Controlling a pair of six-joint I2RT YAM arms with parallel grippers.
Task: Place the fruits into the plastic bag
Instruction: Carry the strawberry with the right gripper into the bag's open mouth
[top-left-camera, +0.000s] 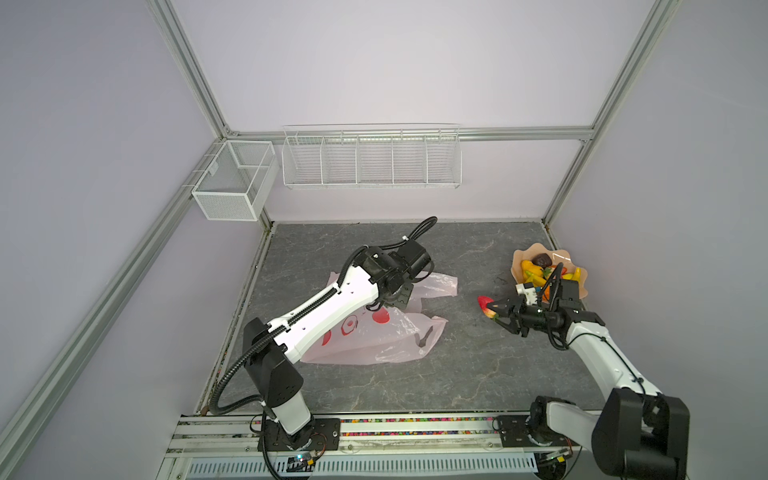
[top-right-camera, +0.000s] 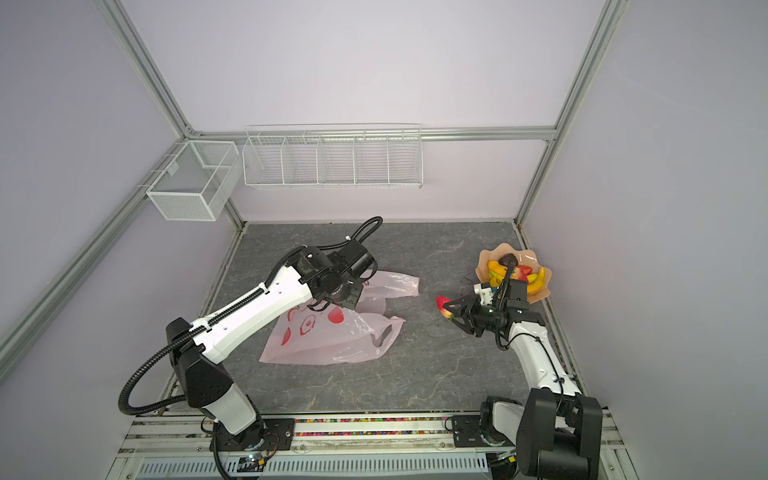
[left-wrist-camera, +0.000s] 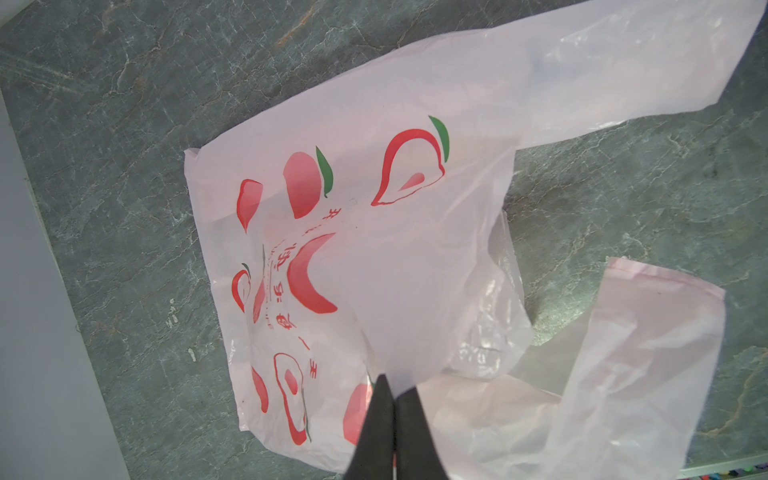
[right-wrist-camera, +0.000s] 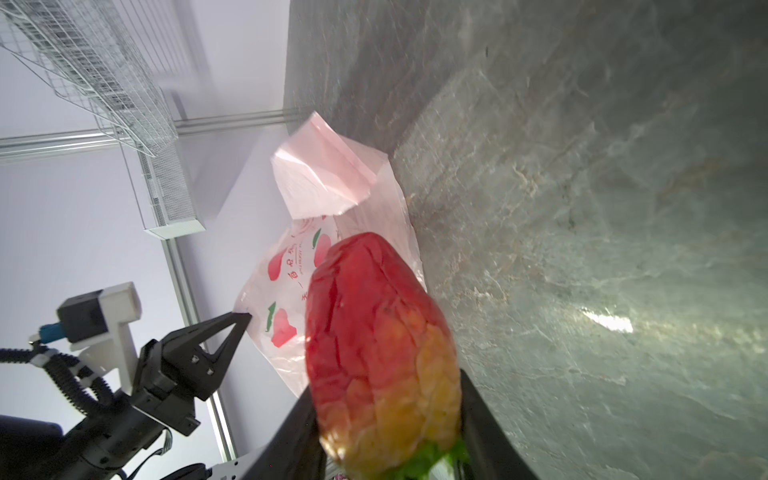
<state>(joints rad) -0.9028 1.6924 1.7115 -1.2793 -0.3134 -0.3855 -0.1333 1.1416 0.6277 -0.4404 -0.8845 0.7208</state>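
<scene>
A red toy strawberry (right-wrist-camera: 374, 332), fading to yellow near its green cap, is gripped between the right jaws, which are half closed on its leafy end. Its tip points ahead at the thin pale-pink plastic bag (top-left-camera: 374, 340) printed with red peaches, well apart across the grey stone-look counter (top-left-camera: 457, 374). The left jaws are pressed fully together on 1 pinch of the bag's upper film and tent it, probably to open a mouth. Behind the right jaws, the other toy fruits (top-left-camera: 532, 268) lie on a peach wavy-edged plate (top-left-camera: 516, 262).
</scene>
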